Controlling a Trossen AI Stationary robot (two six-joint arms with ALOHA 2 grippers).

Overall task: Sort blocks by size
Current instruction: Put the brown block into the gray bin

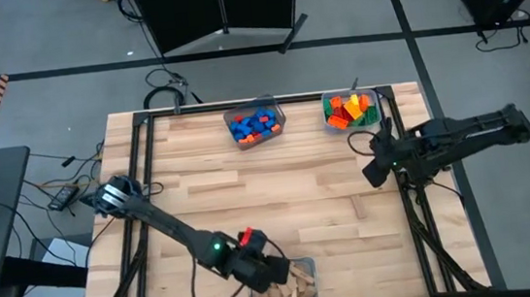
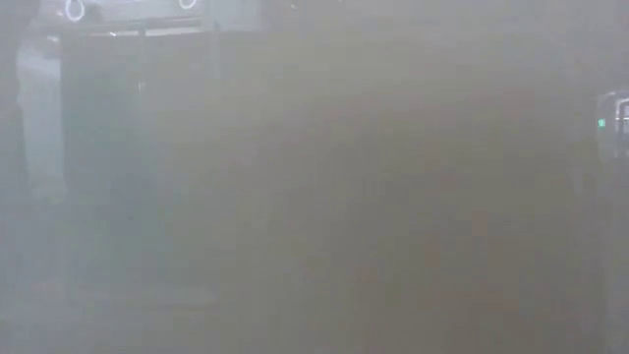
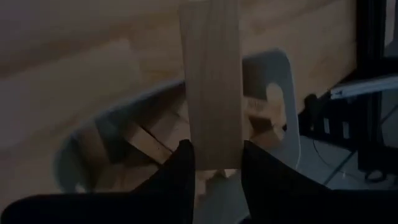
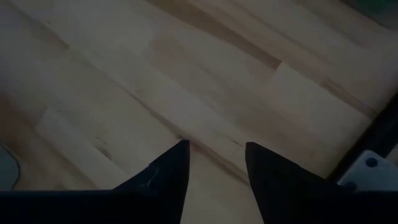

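Blocks sit in three clear bins on the wooden table point(image 1: 279, 196). Going from left to right, the left arm comes first. It reaches across the near side of the table to a bin point(image 1: 304, 296) at the front edge. That bin is full of tan wooden blocks point(image 1: 288, 288) lying in a jumble. The left gripper point(image 3: 216, 163) is right over this bin. Its two dark fingers point(image 3: 180, 168) are pinching one long wooden block point(image 3: 211, 81) by its end. The block stands up between the fingers, above the pile of other wooden pieces in the bin.

Next, at the far edge of the table, is a bin point(image 1: 274, 111) with blue bricks point(image 1: 251, 127) and a bit of red in it.

Just to the right of that is another bin point(image 1: 326, 104) holding bricks point(image 1: 351, 110) in orange, red, green and yellow.

Last is the right arm, on the right side of the table, near the colorful bin. The right gripper point(image 4: 216, 163) hangs above bare wood. Its fingers point(image 4: 171, 168) are spread apart and nothing is between them.

The low view is all gray fog, so nothing can be told from it.
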